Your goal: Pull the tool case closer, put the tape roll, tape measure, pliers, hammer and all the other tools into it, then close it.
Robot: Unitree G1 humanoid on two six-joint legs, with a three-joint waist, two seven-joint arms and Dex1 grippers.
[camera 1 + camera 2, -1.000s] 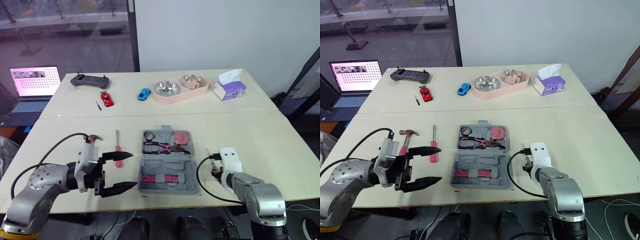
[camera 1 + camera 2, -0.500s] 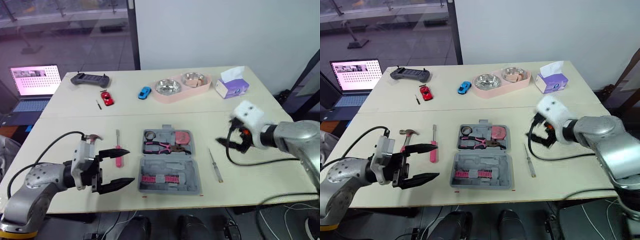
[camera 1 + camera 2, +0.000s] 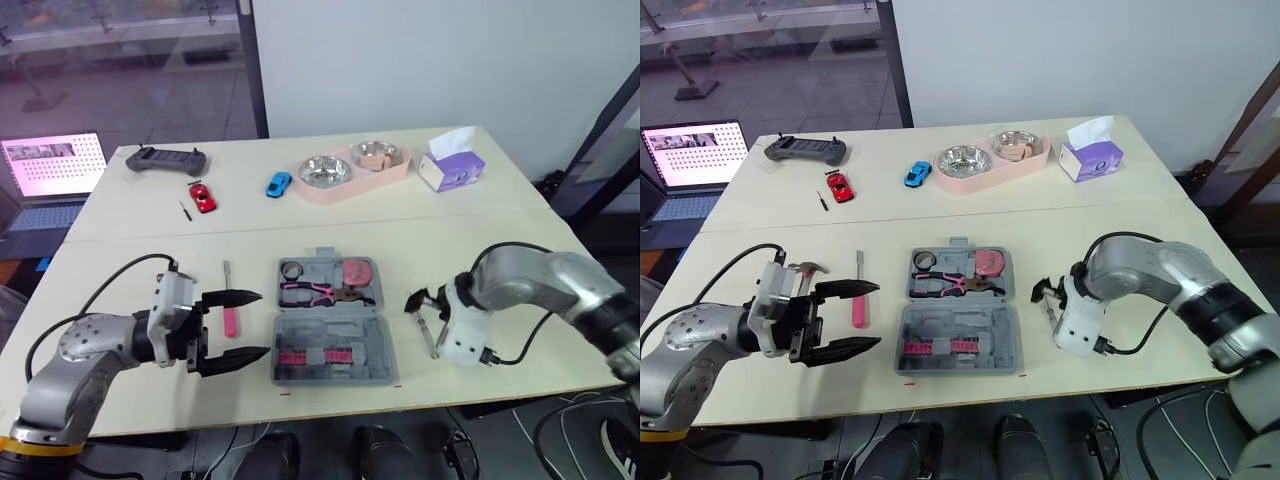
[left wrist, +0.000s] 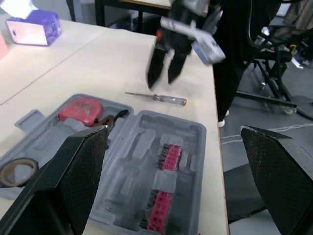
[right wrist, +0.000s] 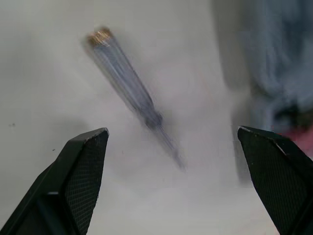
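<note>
The grey tool case (image 3: 325, 322) lies open at the near middle of the table. Its far half holds the tape roll (image 3: 291, 270), pink tape measure (image 3: 352, 272) and pliers (image 3: 320, 293); pink bits (image 3: 307, 358) sit in the near half. My left gripper (image 3: 262, 323) is open just left of the case, holding nothing. A pink-handled screwdriver (image 3: 230, 320) lies beside it, and the hammer (image 3: 805, 268) is partly hidden behind that arm. Right of the case my right gripper (image 3: 420, 298) is open over a clear-handled screwdriver (image 5: 129, 93) lying on the table.
At the back of the table stand a pink double bowl (image 3: 350, 172), a purple tissue box (image 3: 448, 168), a blue toy car (image 3: 277, 184), a red toy car (image 3: 203, 195) and a black controller (image 3: 165, 158). A laptop (image 3: 50, 175) sits off the table's left side.
The right arm, raised to the right half a second ago, has come back down to the clear screwdriver beside the case. The camera has shifted slightly. The left gripper stays put.
</note>
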